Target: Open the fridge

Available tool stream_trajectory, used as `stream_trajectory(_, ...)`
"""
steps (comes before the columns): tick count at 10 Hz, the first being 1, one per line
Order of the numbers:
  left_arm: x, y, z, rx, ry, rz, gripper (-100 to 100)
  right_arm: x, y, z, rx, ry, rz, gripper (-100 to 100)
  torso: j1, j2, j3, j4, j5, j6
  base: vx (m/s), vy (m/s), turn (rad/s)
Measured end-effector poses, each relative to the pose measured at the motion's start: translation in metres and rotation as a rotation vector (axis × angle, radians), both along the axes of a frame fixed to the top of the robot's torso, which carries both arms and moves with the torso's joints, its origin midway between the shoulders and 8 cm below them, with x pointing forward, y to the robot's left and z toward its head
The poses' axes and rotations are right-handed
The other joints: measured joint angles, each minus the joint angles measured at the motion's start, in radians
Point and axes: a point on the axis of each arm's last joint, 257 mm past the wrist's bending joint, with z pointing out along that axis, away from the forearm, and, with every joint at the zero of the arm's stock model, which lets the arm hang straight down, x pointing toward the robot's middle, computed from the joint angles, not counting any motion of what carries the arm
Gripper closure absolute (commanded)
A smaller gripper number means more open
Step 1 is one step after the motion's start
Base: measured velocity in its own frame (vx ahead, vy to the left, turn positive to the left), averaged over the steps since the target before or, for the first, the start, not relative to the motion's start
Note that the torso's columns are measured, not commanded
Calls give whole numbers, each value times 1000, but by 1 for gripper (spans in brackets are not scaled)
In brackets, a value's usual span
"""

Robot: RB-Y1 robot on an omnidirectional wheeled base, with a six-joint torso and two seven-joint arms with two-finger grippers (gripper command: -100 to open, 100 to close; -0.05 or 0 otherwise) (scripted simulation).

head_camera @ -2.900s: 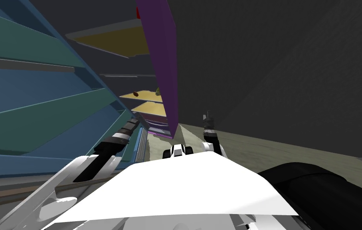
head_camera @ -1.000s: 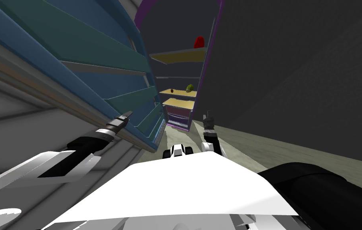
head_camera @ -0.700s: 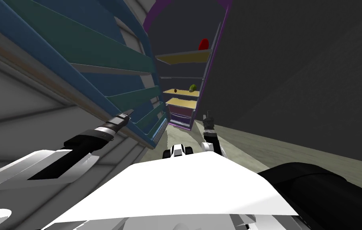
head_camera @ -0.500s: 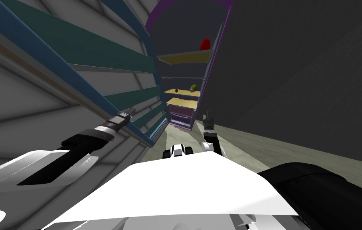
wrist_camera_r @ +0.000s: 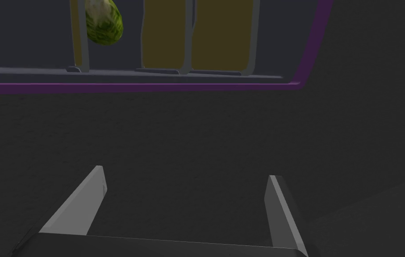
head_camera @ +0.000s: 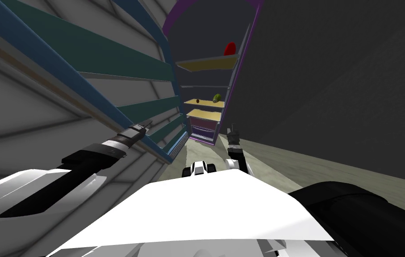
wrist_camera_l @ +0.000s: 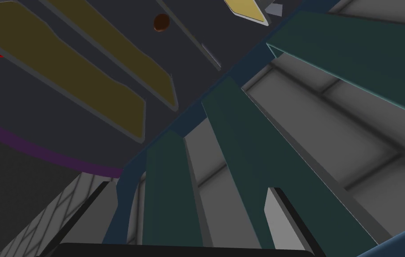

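The left gripper (head_camera: 146,123), spread wide and empty, sits just beside the open door (head_camera: 121,62) and its upright inner face, nearer than the equally wide right gripper (head_camera: 231,130).

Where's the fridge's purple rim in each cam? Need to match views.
Head view: purple rim arches over the yellow shelves and runs down their right side.
Left wrist view: rim is a curved band edging the shelves, ahead of the left gripper.
Right wrist view: rim is a straight band between the green item and the right gripper.
Shared landmark: the yellow shelves.
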Motion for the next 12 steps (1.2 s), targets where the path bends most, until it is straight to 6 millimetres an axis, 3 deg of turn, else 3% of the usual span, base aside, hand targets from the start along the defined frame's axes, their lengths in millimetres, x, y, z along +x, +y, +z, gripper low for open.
stream_trajectory(9, 12, -1, 44, -4, -1, -1, -100, 0, 0, 0, 0, 0, 0, 0, 0, 0, 0, 0, 0, 0, -13, 0, 0)
stream_trajectory(10, 12, -1, 45, -7, 0, 0, 0, 0, 0, 0, 0, 0, 0, 0, 1, -1, 0, 0, 0, 0, 0, 0, 0)
stream_trajectory(12, 12, -1, 45, -7, 0, 0, 0, 0, 0, 0, 0, 0, 0, 0, 0, -1, 0, 0, 0, 0, 0, 0, 0)
